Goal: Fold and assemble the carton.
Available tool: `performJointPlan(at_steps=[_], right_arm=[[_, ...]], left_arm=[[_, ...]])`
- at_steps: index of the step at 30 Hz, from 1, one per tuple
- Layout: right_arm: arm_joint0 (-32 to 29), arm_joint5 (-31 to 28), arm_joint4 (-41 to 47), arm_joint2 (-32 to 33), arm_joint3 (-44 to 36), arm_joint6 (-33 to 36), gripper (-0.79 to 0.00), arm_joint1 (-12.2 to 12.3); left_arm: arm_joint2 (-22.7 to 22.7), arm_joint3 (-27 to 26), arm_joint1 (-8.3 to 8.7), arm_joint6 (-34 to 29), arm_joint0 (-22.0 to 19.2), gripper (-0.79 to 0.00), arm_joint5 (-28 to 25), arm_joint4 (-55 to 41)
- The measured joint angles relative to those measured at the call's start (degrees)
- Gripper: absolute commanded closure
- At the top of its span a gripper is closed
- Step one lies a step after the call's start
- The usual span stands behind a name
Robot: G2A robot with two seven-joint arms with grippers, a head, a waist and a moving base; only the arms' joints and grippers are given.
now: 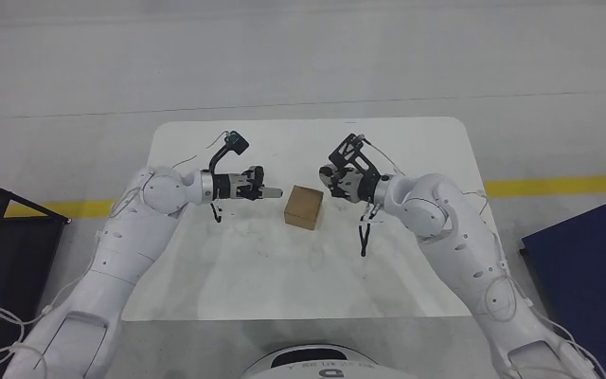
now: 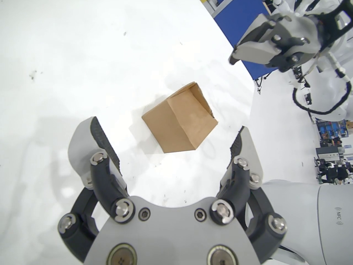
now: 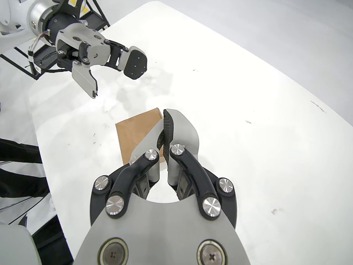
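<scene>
The left claw (image 2: 168, 129) hangs with its two padded fingers spread wide apart and nothing between them. It is held low over the white desk (image 2: 82, 42) and aimed at the small brown cardboard carton (image 2: 190, 122) just ahead of it. Across from it, the right claw (image 3: 166, 119) has its fingers pressed together on nothing, and it hovers just beside the carton's opposite side without touching it, as far as I can make out. The carton stands near the middle of the desk, between the two claws and apart from both. To my eye the folding is mostly done and what remains is pressing the last panel home. I'd have the open claw brace the near face so the light box can't skate. The closed claw could then serve as a blunt pusher, coming down squarely on the raised edge rather than at a corner, or the thin board will likely buckle. The carton is plain kraft board, squared up into a boxy shape with crisp creases. Along one far edge a panel stands a little proud, and the seam beside it doesn't look flush. Whether its underside is closed I can't tell.
</scene>
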Motion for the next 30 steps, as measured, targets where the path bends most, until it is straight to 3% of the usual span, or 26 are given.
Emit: performJointPlan(at_steps=[7, 13, 20, 30], right_arm=[[1.41, -0.9, 0.74, -6.72, 1.45, 0.31, 0.0, -1.16], [3.95, 0.14, -1.11, -10.62, 5.74, 0.26, 0.0, -2.08], [5.21, 0.19, -2.28, -11.15, 5.99, 1.16, 0.0, -2.21], [5.21, -0.62, -3.09, -12.4, 6.48, 1.92, 0.0, -2.34]], left_arm=[[-1.19, -0.11, 0.54, 1.67, 1.31, -0.785, 0.24, 0.63], [-6.72, -1.42, 2.0, 7.77, 5.45, -0.785, 2.12, 2.06], [-11.59, -6.54, 3.49, 8.81, 10.28, -0.785, 4.35, 3.39], [-11.37, -9.6, 3.79, 8.12, 11.6, -0.785, 5.36, 3.98]])
